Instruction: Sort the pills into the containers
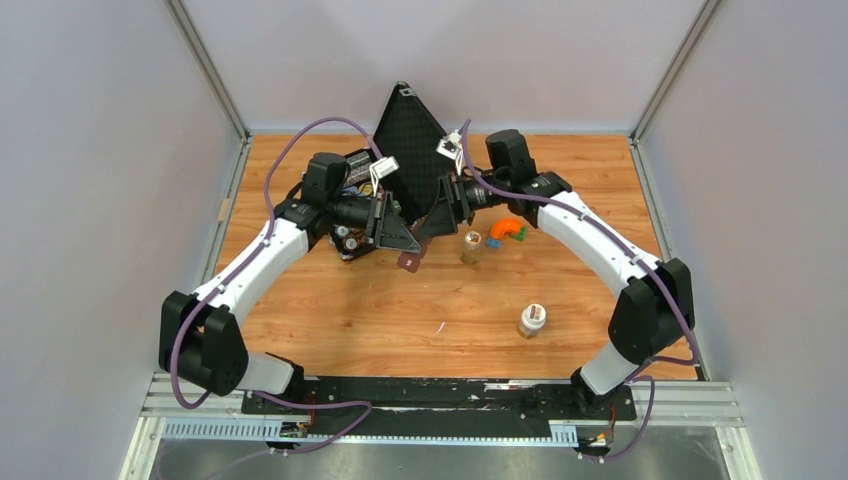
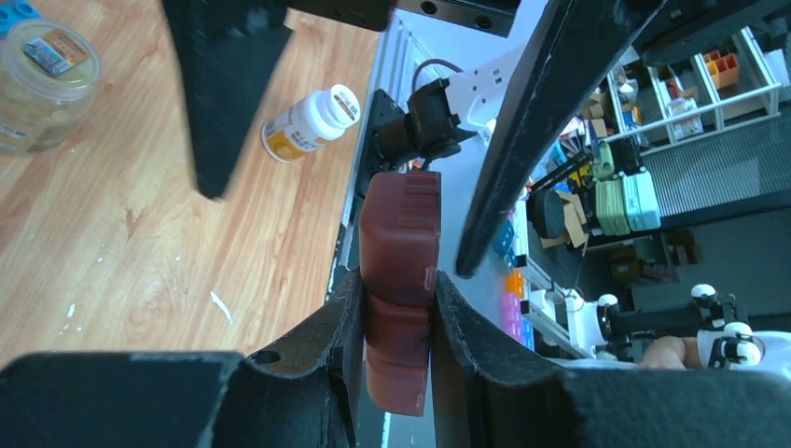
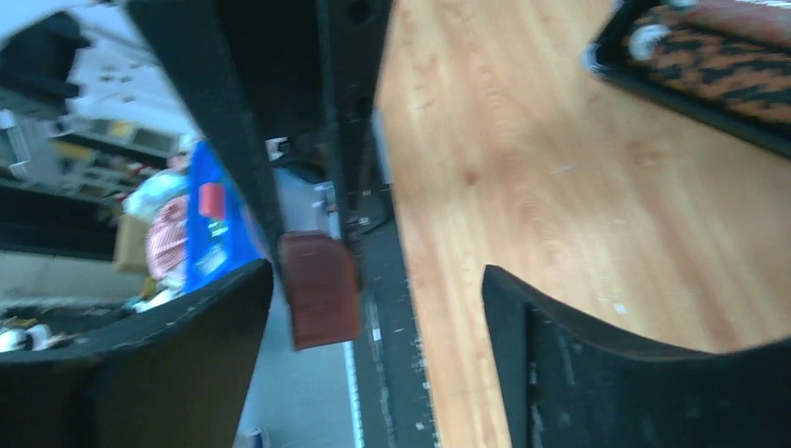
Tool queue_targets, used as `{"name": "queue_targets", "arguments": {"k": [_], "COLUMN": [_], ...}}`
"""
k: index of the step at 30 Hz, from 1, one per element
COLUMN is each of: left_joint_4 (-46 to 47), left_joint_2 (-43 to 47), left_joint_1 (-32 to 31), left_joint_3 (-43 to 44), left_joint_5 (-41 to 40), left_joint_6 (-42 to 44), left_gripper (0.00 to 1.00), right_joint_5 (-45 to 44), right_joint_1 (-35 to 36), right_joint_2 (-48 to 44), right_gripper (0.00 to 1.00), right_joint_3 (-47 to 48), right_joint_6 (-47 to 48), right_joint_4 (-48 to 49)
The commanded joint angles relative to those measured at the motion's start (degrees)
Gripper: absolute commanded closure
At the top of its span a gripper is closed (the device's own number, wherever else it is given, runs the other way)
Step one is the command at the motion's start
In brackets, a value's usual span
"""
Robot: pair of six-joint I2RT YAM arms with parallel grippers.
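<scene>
One strip of containers (image 2: 401,224) is sitting clamped in left gripper (image 2: 396,280); right gripper (image 3: 375,271) is gaping apart. Probably light, rigid, slick: gripping flat side walls advised.

On the wooden table (image 1: 400,310): clear jar (image 1: 471,247) just beside the right gripper (image 1: 432,226), orange piece (image 1: 508,229) past it, white-capped bottle (image 1: 532,320) well apart, black case (image 1: 410,140) behind.

Left jaws clamped (right jaws apart)

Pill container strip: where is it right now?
Mid-table in the top view, the brown container strip is clamped by the fingers of the left gripper, just left of the clear jar.
</scene>
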State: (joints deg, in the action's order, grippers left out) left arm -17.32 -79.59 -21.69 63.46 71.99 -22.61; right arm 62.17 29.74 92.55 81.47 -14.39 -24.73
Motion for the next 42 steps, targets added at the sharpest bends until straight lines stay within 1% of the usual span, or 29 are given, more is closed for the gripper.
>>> {"name": "queue_targets", "arguments": {"k": [1,2,3,4,5,8,11,12,14,16,18,21,27,33,35,39,42], "left_joint_4": [1.65,1.45,1.27,1.52,2.65,5.09,7.40,7.26,6.35,6.72,7.36,6.91,5.08,6.31,6.84,7.53,8.34], "left_joint_2": [1.57,1.95,2.19,2.69,2.95,4.49,6.57,7.66,9.00,9.98,10.85,11.98,13.25,13.66,13.78,14.19,15.01], "left_joint_1": [-0.13,-0.11,-0.11,-0.17,-0.18,-0.19,-0.19,-0.21,-0.19,-0.19,-0.19,-0.19,-0.19,-0.19,-0.19,-0.18,-0.19], "left_joint_3": [0.46,0.59,0.69,0.78,0.74,-0.48,-2.01,-2.50,-3.05,-3.53,-3.99,-3.89,-3.79,-5.19,-5.60,-6.44,-7.00], "left_joint_5": [-4.71,-8.92,-11.45,-16.90,-19.44,-30.52,-38.10,-42.20,-47.50,-50.39,-52.57,-56.27,-58.70,-57.78,-57.07,-55.66,-55.08], "left_joint_6": [-1.79,-2.65,-3.38,-5.51,-6.83,-14.64,-20.37,-23.07,-27.33,-30.80,-33.67,-36.35,-38.72,-38.41,-38.59,-39.04,-39.21], "left_gripper": [1.00,1.00,1.00,1.00,1.00,1.00,1.00,1.00,1.00,1.00,1.00,1.00,1.00,1.00,1.00,1.00,1.00], "right_joint_5": [-16.62,-19.40,-22.49,-25.31,-28.07,-36.29,-45.60,-48.09,-51.36,-53.31,-53.55,-52.26,-52.04,-61.85,-65.40,-66.42,-67.11], "right_joint_1": [0.12,0.14,0.15,0.15,0.27,2.14,6.03,7.07,8.31,9.14,10.08,11.84,15.66,19.97,20.50,21.02,21.92], "right_joint_2": [-4.06,-5.09,-6.52,-7.89,-9.46,-13.80,-16.16,-16.40,-16.43,-15.52,-14.63,-13.49,-10.71,-8.19,-7.08,-4.01,-3.18], "right_gripper": [0.09,0.07,0.06,0.06,0.05,0.05,0.05,0.06,0.06,0.06,0.06,0.03,0.02,0.02,0.05,0.26,0.36], "right_joint_3": [-2.03,-3.49,-5.18,-7.25,-9.64,-15.21,-16.56,-16.56,-15.93,-14.72,-13.81,-12.93,-9.77,-7.90,-6.96,-3.80,-2.90], "right_joint_6": [-3.21,-4.69,-6.94,-9.25,-11.45,-14.74,-12.66,-12.33,-12.74,-13.48,-13.96,-13.86,-13.46,-11.27,-11.04,-10.57,-9.96], "right_joint_4": [6.25,8.36,10.68,13.38,16.42,22.85,23.66,23.48,22.41,20.42,19.07,18.19,16.91,15.17,15.24,14.93,15.28]}}
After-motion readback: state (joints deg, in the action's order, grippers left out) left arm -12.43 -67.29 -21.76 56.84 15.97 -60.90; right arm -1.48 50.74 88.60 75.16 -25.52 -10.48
